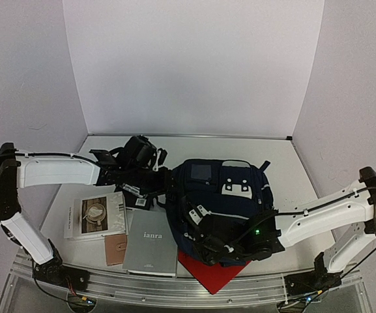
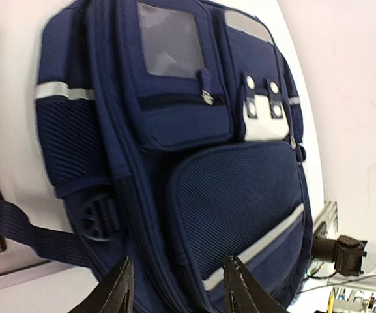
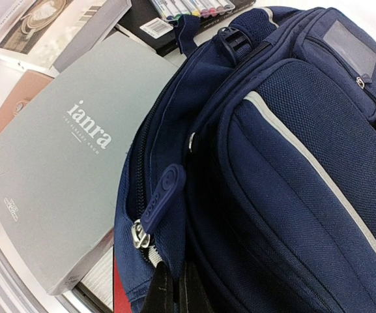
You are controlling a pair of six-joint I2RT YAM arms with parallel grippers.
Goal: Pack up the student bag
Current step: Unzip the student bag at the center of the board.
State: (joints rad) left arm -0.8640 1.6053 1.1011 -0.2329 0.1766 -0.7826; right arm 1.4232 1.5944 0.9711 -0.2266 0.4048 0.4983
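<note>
Two grippers at the student bag (image 1: 230, 195), both at its left part. Lies flat between the arms, front panel up. At the bag's left side, the left gripper (image 2: 178, 287): jaws roughly half apart, navy side panel showing between the fingertips; contact with fabric not discernible. At the bag's near-left corner, the right gripper (image 3: 173, 293): jaws pressed fully together just below the metal zip slider (image 3: 139, 235); anything thin pinched there not visible. Reads "ianra" in white on the grey book (image 3: 57, 156) just beside the bag's left flank; smaller print too fine to read. Woven navy fabric, ribbed mesh pockets, light-grey reflective stripes, clear window pocket, white tab with four studs, rubbery oval zip pull (image 3: 163, 190). Red flat sheet (image 1: 214, 275) poking from under the bag's near end.
</note>
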